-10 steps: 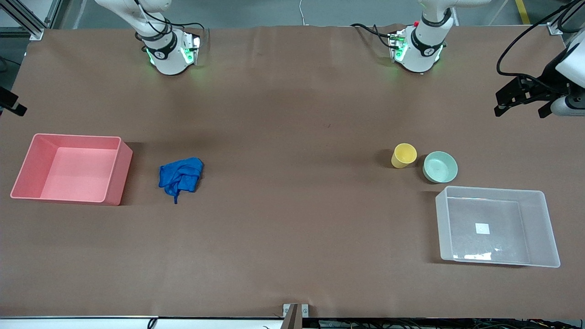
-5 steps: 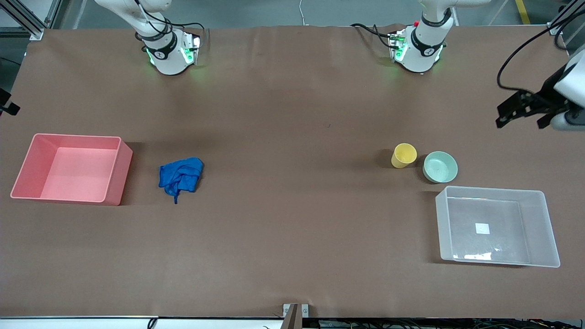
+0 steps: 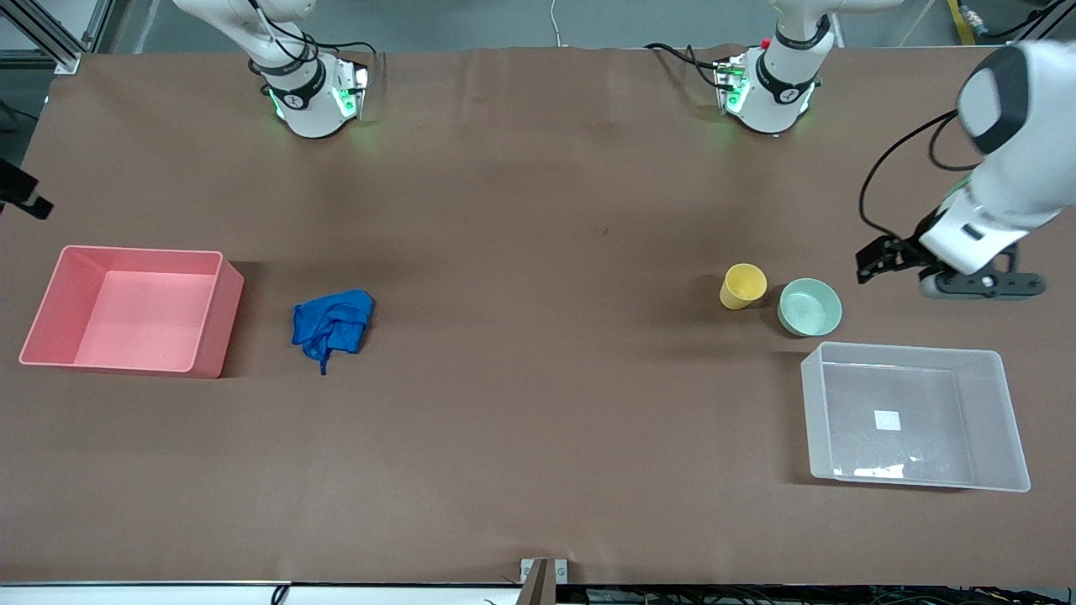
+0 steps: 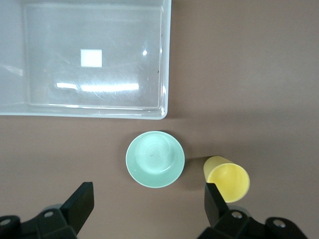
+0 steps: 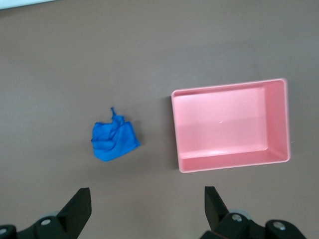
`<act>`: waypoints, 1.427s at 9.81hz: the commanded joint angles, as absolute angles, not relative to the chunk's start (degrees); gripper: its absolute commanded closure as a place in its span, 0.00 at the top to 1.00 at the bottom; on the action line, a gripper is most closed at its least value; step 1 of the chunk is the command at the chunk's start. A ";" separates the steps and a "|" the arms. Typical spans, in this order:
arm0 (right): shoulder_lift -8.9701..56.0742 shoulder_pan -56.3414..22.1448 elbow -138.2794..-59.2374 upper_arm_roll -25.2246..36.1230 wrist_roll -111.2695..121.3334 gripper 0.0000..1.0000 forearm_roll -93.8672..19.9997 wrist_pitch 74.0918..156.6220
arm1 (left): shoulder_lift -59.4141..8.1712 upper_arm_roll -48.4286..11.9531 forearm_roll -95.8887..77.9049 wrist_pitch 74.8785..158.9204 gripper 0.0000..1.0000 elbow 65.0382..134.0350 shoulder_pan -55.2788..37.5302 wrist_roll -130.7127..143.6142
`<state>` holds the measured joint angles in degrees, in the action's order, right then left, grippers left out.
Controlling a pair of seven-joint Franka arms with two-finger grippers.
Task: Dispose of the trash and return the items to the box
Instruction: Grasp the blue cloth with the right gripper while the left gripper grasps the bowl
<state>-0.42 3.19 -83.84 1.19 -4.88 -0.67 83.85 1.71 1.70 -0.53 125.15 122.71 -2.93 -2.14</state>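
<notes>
Nothing is put away yet: the wad [image 3: 331, 328] lies on the table beside the pink bin [image 3: 214, 318], and the cup [image 3: 743, 286] and bowl [image 3: 809, 307] sit side by side just outside the clear box [image 3: 1013, 420], farther from the front camera than it. All three moves are left. The left gripper [image 4: 148, 201], jaws apart and empty, hangs near the bowl and cup. The right gripper [image 5: 147, 204], also spread and empty, is high over the table near the wad and bin.
</notes>
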 commanded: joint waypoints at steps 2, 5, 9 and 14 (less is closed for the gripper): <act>5.51 -0.78 -93.39 -6.40 -15.20 1.00 0.26 93.11 | -2.00 4.38 0.35 142.95 0.98 135.77 -2.64 -4.82; 8.17 -6.24 -114.27 -6.68 -21.42 1.00 2.62 118.02 | -10.96 6.15 0.35 152.81 0.98 137.72 -2.64 -4.83; 18.52 -4.75 -120.94 -6.15 -21.88 1.00 8.79 132.96 | -19.42 6.42 0.26 158.91 0.97 137.64 -2.20 -4.83; 23.11 -3.43 -123.48 -6.15 -21.80 1.00 10.37 141.84 | -18.64 6.33 0.26 158.91 0.00 139.39 -1.49 -3.69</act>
